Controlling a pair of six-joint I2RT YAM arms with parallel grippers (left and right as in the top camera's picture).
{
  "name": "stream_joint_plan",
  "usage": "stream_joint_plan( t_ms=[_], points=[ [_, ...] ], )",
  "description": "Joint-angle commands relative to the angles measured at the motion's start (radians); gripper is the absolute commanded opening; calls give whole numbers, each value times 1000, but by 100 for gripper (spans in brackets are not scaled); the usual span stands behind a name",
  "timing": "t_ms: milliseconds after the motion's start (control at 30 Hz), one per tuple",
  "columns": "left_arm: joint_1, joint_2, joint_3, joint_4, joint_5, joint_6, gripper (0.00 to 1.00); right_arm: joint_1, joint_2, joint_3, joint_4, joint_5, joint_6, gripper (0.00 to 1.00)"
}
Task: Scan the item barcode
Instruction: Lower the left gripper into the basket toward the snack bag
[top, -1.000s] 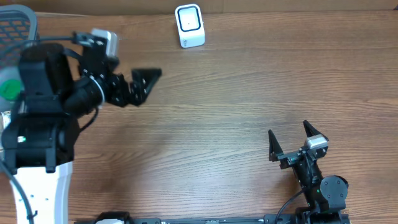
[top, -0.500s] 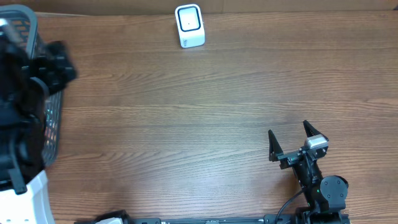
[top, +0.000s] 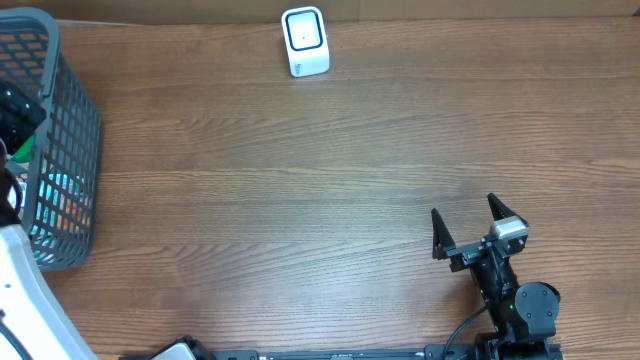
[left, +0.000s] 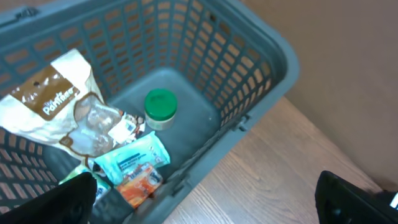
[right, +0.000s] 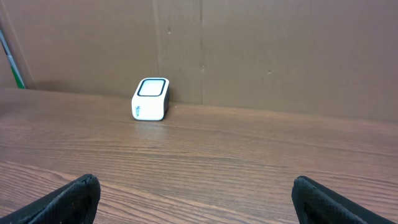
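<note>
A grey plastic basket (left: 261, 74) holds the items: a white and brown bag (left: 56, 106), a green-lidded jar (left: 161, 106), a teal packet (left: 134, 157) and an orange packet (left: 140, 185). My left gripper (left: 205, 205) hangs open above the basket's near rim, empty, with only its fingertips (left: 62, 202) showing. The white barcode scanner (top: 305, 42) stands at the table's far edge, also visible from the right wrist as the scanner (right: 151, 98). My right gripper (top: 468, 228) rests open and empty at the front right, pointing toward the scanner.
In the overhead view the basket (top: 60, 130) sits at the table's left edge, with the left arm's white forearm (top: 25, 300) in front of it. A brown cardboard wall (right: 280, 50) backs the table behind the scanner.
The left arm has swung from over the table near the scanner leftward to above the basket, nearly leaving the overhead view. The right arm has not moved.
</note>
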Motion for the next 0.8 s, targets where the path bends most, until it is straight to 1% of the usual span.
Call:
stream_joint_plan(
  t_ms=[0,200,433,767],
  points=[
    [21,16,23,2,15,-29,97,-5,-12,-11,6,-5,4,100],
    [23,42,23,39,16,-44,98,-5,-12,-11,6,-5,4,100],
    [22,75,23,37,34,-44,97,-5,-12,-11,6,-5,4,100],
    [21,77,23,31,56,-43,97,-5,-12,-11,6,-5,4,100]
  ],
)
